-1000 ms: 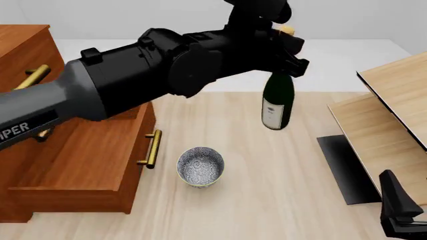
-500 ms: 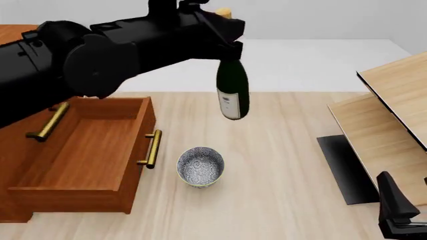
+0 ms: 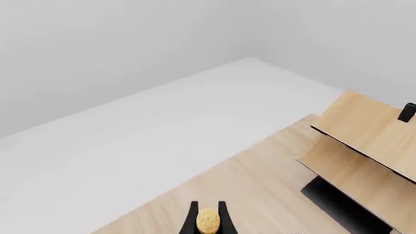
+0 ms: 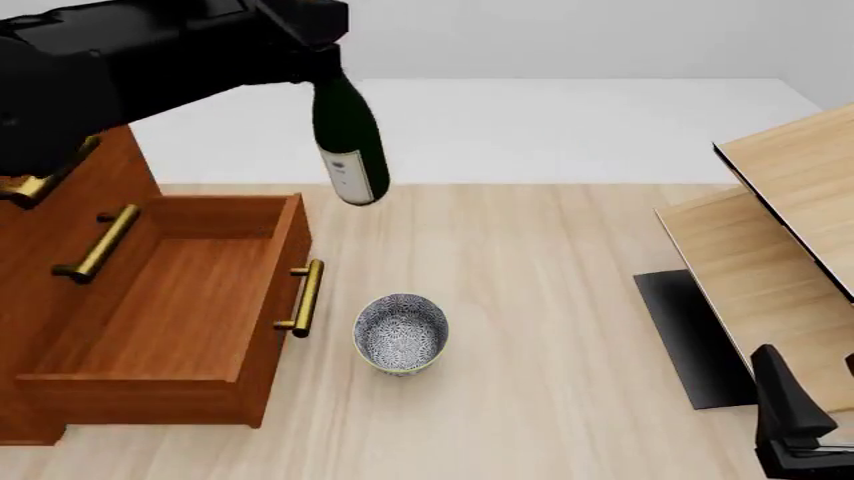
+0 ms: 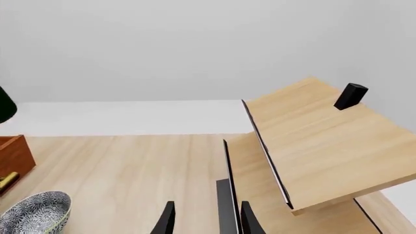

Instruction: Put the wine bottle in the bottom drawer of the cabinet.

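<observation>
The wine bottle (image 4: 350, 150), dark green with a white label, hangs tilted in the air, held by its neck in my left gripper (image 4: 315, 60). It hovers over the table just beyond the far right corner of the bottom drawer (image 4: 174, 290), which stands pulled open and empty below the cabinet (image 4: 60, 190). In the left wrist view the bottle's gold cap (image 3: 208, 220) sits between the fingers of the left gripper (image 3: 208, 215). My right gripper (image 5: 206, 222) is open and holds nothing, low at the table's near right (image 4: 794, 425).
A speckled bowl (image 4: 400, 333) stands just right of the drawer's brass handle (image 4: 307, 297). Pale slanted boards (image 4: 787, 220) and a black mat (image 4: 694, 335) fill the right side. A small black block (image 5: 351, 96) rests on the upper board.
The left arm has carried the bottle leftward and a bit higher, from above the table's middle to near the open drawer's far corner. The right gripper has stayed put.
</observation>
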Tool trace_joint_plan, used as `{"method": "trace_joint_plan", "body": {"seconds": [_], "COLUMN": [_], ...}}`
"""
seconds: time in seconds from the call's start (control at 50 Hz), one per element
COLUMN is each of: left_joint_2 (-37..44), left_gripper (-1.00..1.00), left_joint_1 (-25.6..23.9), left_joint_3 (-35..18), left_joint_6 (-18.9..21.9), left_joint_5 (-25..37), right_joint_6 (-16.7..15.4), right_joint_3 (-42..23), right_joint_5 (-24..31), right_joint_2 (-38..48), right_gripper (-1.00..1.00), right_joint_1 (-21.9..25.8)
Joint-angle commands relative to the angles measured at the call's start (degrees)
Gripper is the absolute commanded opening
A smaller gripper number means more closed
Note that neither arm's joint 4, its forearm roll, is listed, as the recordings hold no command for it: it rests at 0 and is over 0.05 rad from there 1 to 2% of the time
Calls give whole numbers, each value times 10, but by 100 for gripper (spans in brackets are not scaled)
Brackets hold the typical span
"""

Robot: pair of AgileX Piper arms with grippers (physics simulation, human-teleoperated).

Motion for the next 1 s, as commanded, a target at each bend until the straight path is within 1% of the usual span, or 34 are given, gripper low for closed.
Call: {"method": "trace_joint_plan", "body": {"seconds": [0.02,0.08,0.12,0.14,0.16,0.18,0.2,0.24,0.26,0.28,0.3,0.36,0.38,0.4,0.42,0.44,0.46,0.48,0.5,0.52,0.56,0.58,0.64,0.66,0.68,0.7,0.78,0.82,0.84,0.86,0.9,0.94,0.96,1.0], "left_joint_2": [-41,-46,-52,-47,-54,-57,-42,-52,-51,-49,-44,-51,-55,-61,-37,-41,-60,-53,-52,-57,-49,-57,-58,-58,-63,-58,-70,-66,-70,-78,-71,-79,-76,-88], "left_gripper": [-100,-100,-100,-100,-100,-100,-100,-100,-100,-100,-100,-100,-100,-100,-100,-100,-100,-100,-100,-100,-100,-100,-100,-100,-100,-100,-100,-100,-100,-100,-100,-100,-100,-100], "left_joint_1": [83,115,114,126,127,125,140,146,150,156,165,163,178,172,183,183,181,189,178,181,182,174,182,201,202,196,205,205,216,210,212,213,216,215], "left_joint_3": [-4,-24,-29,-39,-37,-45,-58,-62,-72,-80,-87,-92,-91,-92,-113,-113,-103,-104,-109,-107,-115,-111,-112,-111,-104,-104,-77,-73,-64,-54,-54,-39,-36,-11], "left_joint_6": [23,13,16,10,20,11,9,12,12,1,8,2,7,13,-23,-15,16,14,0,10,-12,5,4,8,21,-1,14,3,15,32,13,19,10,19], "left_joint_5": [36,65,76,99,95,104,132,131,141,151,168,183,185,184,226,225,207,223,235,234,259,254,261,260,252,264,250,254,247,234,243,231,235,222], "right_joint_6": [1,1,1,0,1,1,0,0,-1,-1,-1,-3,-2,-3,-3,-2,-2,-2,-3,-3,-3,-3,-4,-4,-3,-3,-4,-4,-4,-5,-6,-5,-5,-5], "right_joint_3": [1,1,1,1,1,0,0,-1,-1,-1,-1,-1,-1,0,0,-1,-1,0,0,0,1,1,0,0,0,0,-1,0,-1,0,-1,-1,-1,0], "right_joint_5": [0,1,1,1,1,1,1,2,3,4,5,6,6,6,6,6,6,6,6,5,5,6,8,8,7,7,8,8,8,8,8,8,8,8], "right_joint_2": [0,0,0,0,0,0,0,0,0,0,0,0,0,0,0,0,0,0,0,0,0,0,0,0,0,0,0,0,0,0,0,0,0,0], "right_gripper": [100,100,100,100,100,100,100,100,100,100,100,100,100,100,100,100,100,100,100,100,100,100,100,100,100,100,100,100,100,100,100,100,100,100], "right_joint_1": [3,4,4,6,5,5,6,7,8,8,9,11,11,11,12,12,12,12,13,14,15,15,17,17,17,18,19,19,19,19,20,19,19,19]}}
